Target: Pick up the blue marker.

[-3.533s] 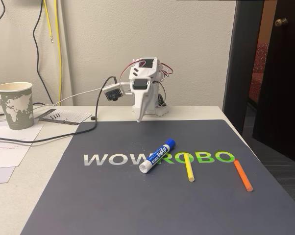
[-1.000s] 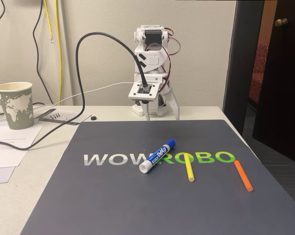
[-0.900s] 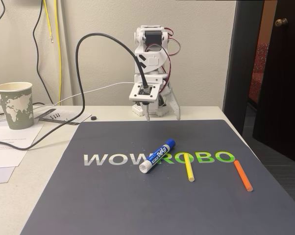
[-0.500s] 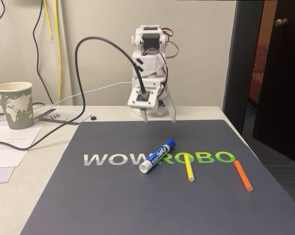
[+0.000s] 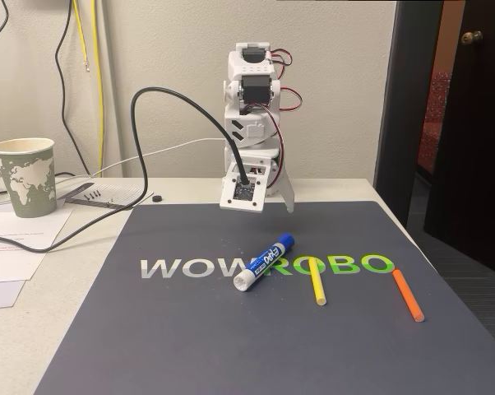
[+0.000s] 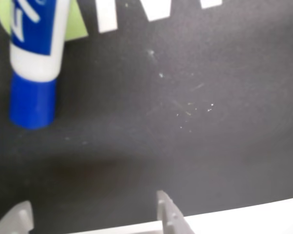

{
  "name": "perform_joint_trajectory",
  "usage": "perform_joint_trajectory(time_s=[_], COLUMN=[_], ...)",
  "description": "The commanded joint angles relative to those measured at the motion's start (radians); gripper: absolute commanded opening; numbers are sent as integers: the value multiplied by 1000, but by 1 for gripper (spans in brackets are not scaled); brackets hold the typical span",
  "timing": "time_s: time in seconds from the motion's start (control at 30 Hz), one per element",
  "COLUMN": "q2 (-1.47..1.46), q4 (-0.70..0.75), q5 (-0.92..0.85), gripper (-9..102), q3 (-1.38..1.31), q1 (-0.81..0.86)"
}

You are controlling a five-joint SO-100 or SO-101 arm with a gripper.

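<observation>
Fixed view: gripper (image 5: 272, 207) hangs w/ fingers spread, empty, just behind blue marker (image 5: 264, 261).
Wrist view: marker (image 6: 34, 53) lies ahead & left of fingertips (image 6: 168, 207), cap end nearest, not touching. It rests on dark mat (image 5: 190, 329) w/ WOWROBO lettering; beige wall, paper cup (image 5: 24, 176) far left. Arm upright, wrist tipped down.

White printed arm (image 5: 249, 123), black servos, red wires looping off it, thick black cable (image 5: 178, 103) plugged in.
</observation>
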Motion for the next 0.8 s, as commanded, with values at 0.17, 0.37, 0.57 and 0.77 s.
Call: perform_joint_trajectory(time_s=[0.17,0.37,0.57,0.77], q2=[-250,-227,-193,-167], q4=[420,431,431,430], q5=[-35,-41,-41,-78], gripper=[33,33,33,33], q3=[-494,-517,-463,-387], q1=[2,-5,-6,-2])
